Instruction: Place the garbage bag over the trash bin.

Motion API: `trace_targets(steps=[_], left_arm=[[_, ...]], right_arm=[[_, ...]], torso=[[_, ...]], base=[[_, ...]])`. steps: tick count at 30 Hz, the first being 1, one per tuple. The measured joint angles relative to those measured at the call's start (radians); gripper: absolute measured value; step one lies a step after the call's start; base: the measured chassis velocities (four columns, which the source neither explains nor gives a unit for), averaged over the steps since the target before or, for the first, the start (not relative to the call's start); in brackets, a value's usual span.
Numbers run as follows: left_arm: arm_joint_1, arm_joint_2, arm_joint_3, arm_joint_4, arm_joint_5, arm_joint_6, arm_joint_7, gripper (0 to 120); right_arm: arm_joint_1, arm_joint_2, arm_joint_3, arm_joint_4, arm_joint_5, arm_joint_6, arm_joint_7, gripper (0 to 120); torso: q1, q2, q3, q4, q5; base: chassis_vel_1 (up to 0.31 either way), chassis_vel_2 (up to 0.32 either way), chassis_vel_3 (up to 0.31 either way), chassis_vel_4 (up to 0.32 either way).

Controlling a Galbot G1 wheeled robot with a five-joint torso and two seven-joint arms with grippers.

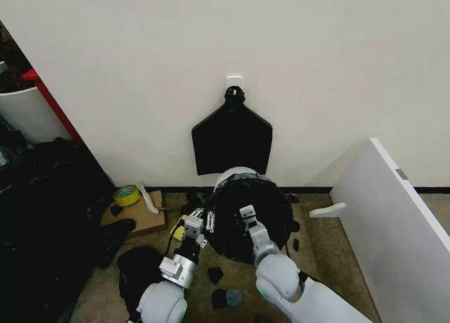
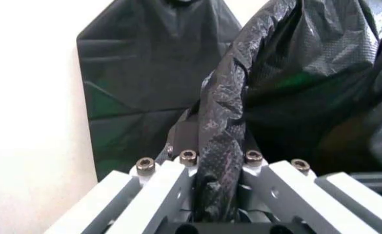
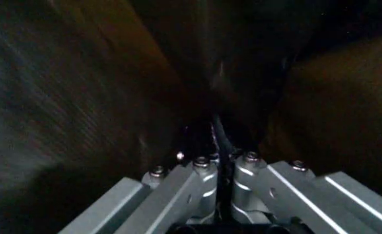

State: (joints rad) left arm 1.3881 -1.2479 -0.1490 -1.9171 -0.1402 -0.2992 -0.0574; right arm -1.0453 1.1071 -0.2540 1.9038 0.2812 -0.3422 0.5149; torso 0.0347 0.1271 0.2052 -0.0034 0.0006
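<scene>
A: Where is the garbage bag (image 1: 271, 217) sitting relative to the trash bin (image 1: 235, 174)?

B: It is draping over most of the bin already; only a pale arc of the rim is peeking out on the side nearest the wall. The bin itself is standing on the floor directly below the flat black sheet (image 1: 232, 141) hanging from the wall hook (image 1: 234, 81).

A: And the pincers?

B: The left pincer (image 1: 202, 218) is pinching a twisted rope of bag film at the bin's left edge; the left wrist view is showing the strand clamped between its fingers (image 2: 158, 187). The right pincer (image 1: 247, 214) is reaching over the bin's front and is closing on a thin fold of the same bag, seen running between its fingertips (image 3: 204, 180).

A: What looks risky?

B: The film is thin and bunching, so a hard pull could probably tear it or slip it out. With the far rim uncovered, uneven tugging might drag the light bin over or peel the bag back off. The loose black scraps (image 1: 226, 295) in front of the bin could also snag.

A: Any readable writing?

B: None; the yellow tape roll (image 1: 126, 195) left of the bin is showing no legible label.
</scene>
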Motion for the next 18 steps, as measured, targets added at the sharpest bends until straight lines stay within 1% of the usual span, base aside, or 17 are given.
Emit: trace_targets(steps=[2,4,7,10,13,14,18], left_arm=[[0.000,0.000,0.000,0.001,-0.004,0.002,0.000,3],[0.000,0.000,0.002,0.002,-0.007,0.005,-0.001,3],[0.005,-0.004,0.004,-0.003,-0.006,0.006,0.000,3],[0.010,-0.006,0.004,-0.009,-0.003,0.006,0.001,3],[0.013,-0.005,0.002,-0.011,0.000,0.006,0.002,3],[0.013,-0.005,0.002,-0.011,0.000,0.006,0.002,3],[0.014,-0.004,0.000,-0.011,0.004,0.006,0.003,3]], right_arm=[[-0.002,-0.001,0.000,0.001,-0.009,0.017,-0.008,0],[0.003,0.000,0.003,-0.010,-0.047,0.063,-0.031,0],[0.031,0.014,0.002,-0.059,-0.092,0.071,-0.038,0],[0.071,0.036,-0.008,-0.110,-0.097,0.023,-0.016,0],[0.108,0.051,-0.019,-0.137,-0.058,-0.037,0.021,0],[0.108,0.051,-0.019,-0.137,-0.058,-0.037,0.021,0],[0.154,0.058,-0.023,-0.151,0.030,-0.109,0.074,0]], torso=[[0.000,0.000,0.000,0.0000,0.0000],[0.000,0.000,0.000,0.0000,0.0000],[0.000,0.000,0.000,0.0001,0.0001],[0.000,0.000,0.000,0.0001,0.0000],[0.000,0.000,0.000,0.0002,0.0000],[0.000,0.000,0.000,0.0002,0.0000],[0.000,0.000,0.000,0.0002,0.0000]], base=[[0.000,0.000,0.000,0.000],[0.000,0.000,0.000,0.000],[0.000,0.000,0.000,0.000],[0.000,0.000,0.000,0.000],[0.000,0.000,0.000,0.000],[0.000,0.000,0.000,0.000],[0.000,0.000,0.000,0.000]])
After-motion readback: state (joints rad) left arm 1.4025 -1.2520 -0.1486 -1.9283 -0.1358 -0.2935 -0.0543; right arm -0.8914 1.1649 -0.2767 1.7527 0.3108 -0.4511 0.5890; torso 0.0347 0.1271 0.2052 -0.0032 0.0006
